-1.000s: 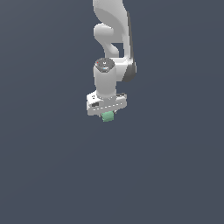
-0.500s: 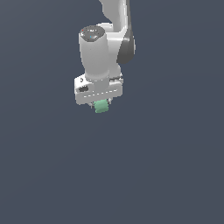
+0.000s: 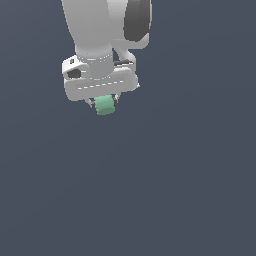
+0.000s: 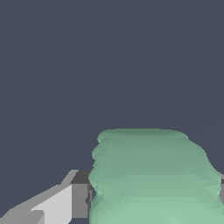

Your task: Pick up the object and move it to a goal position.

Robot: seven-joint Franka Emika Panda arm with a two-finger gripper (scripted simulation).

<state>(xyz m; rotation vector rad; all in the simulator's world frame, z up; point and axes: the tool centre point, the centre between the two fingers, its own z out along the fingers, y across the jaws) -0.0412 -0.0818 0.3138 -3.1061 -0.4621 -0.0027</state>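
The object is a small mint-green block [image 3: 105, 105] with rounded edges. In the exterior view it hangs under the white hand of the arm, held between the short fingers. My gripper [image 3: 104, 103] is shut on it, high in the picture and towards the exterior view's left. In the wrist view the block [image 4: 153, 179] fills much of the picture, pressed against a grey and white finger [image 4: 65, 201] on one side. The other finger is almost wholly cut off by the picture's right edge. No goal marker shows in either view.
Only a plain dark grey-blue background shows around the arm [image 3: 107, 30] in both views. No other objects, edges or containers are visible.
The arm with the block has come much closer to the exterior camera and now looks far larger. The hand has shifted towards the exterior view's left. The block stays gripped.
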